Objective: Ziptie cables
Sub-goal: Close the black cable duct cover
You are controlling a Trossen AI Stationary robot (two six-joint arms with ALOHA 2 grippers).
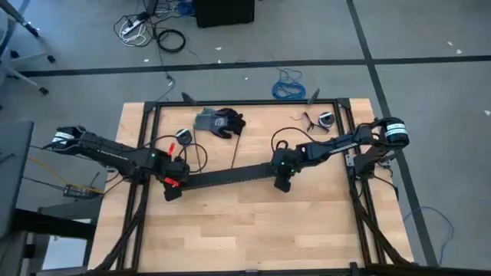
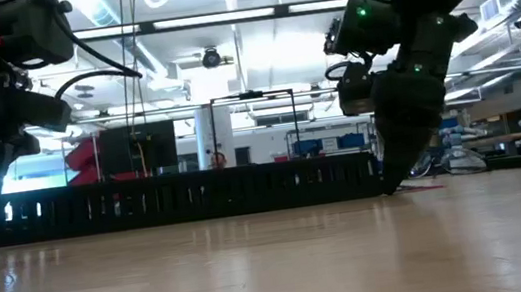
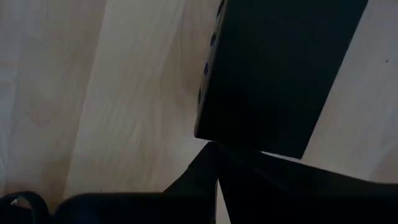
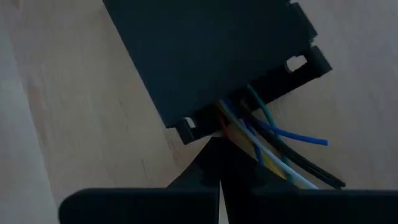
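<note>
A long black slotted duct point(image 1: 230, 175) lies across the middle of the wooden table, resting flat along its length point(image 2: 186, 196). Thin cables point(image 4: 280, 146) in blue, green, white, yellow, red and black stick out of its right end and lie on the wood. My left gripper point(image 1: 170, 190) is shut at the duct's left end point(image 3: 280, 68), fingers pointing down. My right gripper point(image 1: 282, 184) is shut at the duct's right end point(image 4: 211, 50), its tips where the cables come out. My left gripper's shut fingertips point(image 3: 211, 155) come from above and meet the lower corner of the duct's left end point(image 3: 249, 146); whether they press it or only stand against it, I cannot tell. My right gripper's shut fingertips point(image 4: 208, 152) point down at the spot where the cables leave the duct point(image 4: 227, 121). Some cables run on under one finger point(image 4: 292, 186). Whether any cable is pinched between the fingers is hidden by the fingers.
A black glove point(image 1: 226, 121) and a small round thing point(image 1: 182, 135) lie behind the duct; more small items point(image 1: 326, 119) sit at the far right. A black frame point(image 1: 245, 102) borders the table. Bare wood lies toward the near edge point(image 1: 245, 230).
</note>
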